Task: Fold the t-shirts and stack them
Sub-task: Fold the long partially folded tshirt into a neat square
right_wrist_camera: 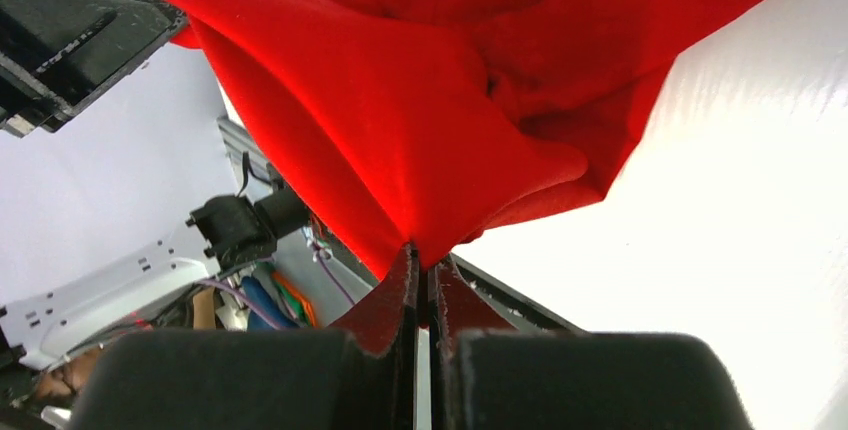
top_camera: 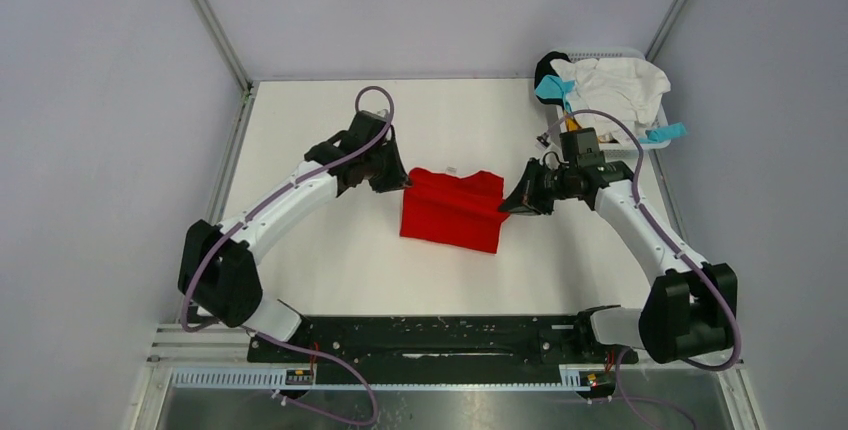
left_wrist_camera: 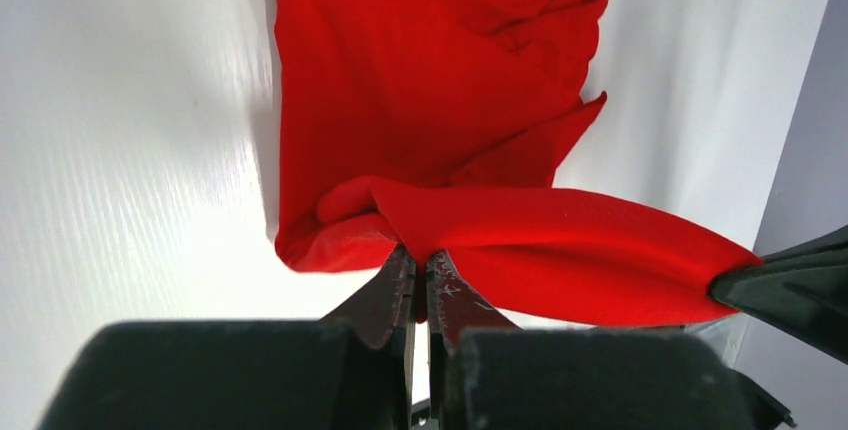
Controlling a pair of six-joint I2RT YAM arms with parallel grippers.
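Observation:
The large red t-shirt [top_camera: 453,208] lies partly folded in the middle of the white table. My left gripper [top_camera: 403,183] is shut on its left edge, and the left wrist view shows the cloth [left_wrist_camera: 430,120] pinched at the gripper [left_wrist_camera: 421,268]. My right gripper [top_camera: 506,204] is shut on the shirt's right edge; the right wrist view shows the red cloth [right_wrist_camera: 420,110] clamped at the gripper [right_wrist_camera: 424,268]. A fold of the shirt is lifted and stretched between the two grippers. White [top_camera: 620,85], teal [top_camera: 553,89] and black [top_camera: 546,67] shirts lie heaped in the basket.
The white plastic lattice basket [top_camera: 600,54] stands at the back right corner, close behind my right arm. A teal piece [top_camera: 666,134] hangs over its near rim. Grey walls close in the table on the left, back and right.

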